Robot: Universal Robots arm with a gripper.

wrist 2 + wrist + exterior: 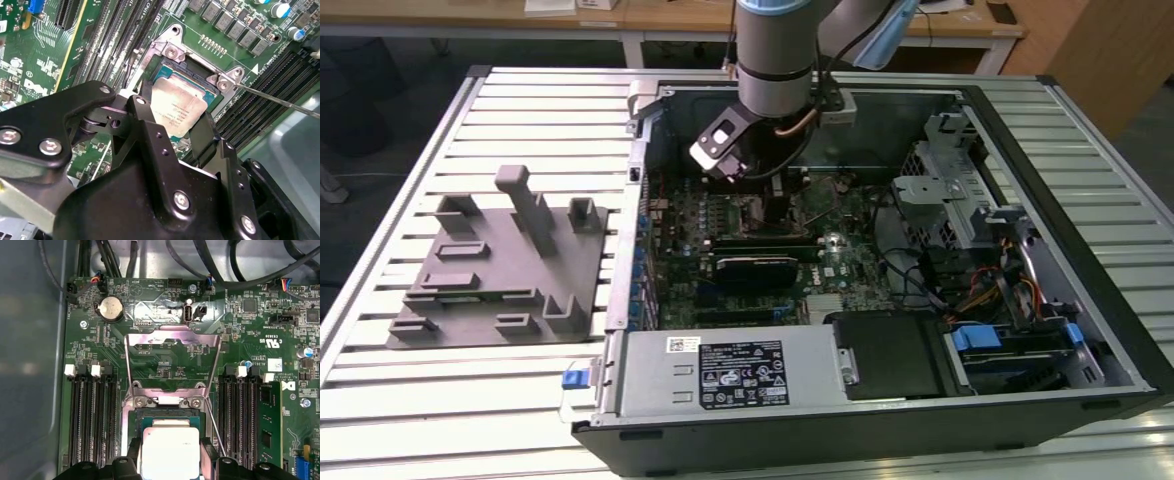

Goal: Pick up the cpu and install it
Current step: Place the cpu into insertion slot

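Two black fingers are pressed against opposite edges of the cpu, so the chip is pinched between them directly over the open socket on the motherboard. The board sits inside the computer case, which lies on the slatted bench. In the first wrist view the chip's silvery top is framed by the socket's metal rim, and the hinged load plate is folded back out of the way. Whether the chip is already bedded in the socket or held a little above it cannot be told; it appears to be very close. The main risk is judged to be a skewed seating: if one edge is lowered first, or the notches are not matched, the socket's contacts could be bent. A second hazard is posed by the thin retention lever, which runs just beside one finger and could be snagged. The chip could also be dragged askew if the grip is loosened unevenly.
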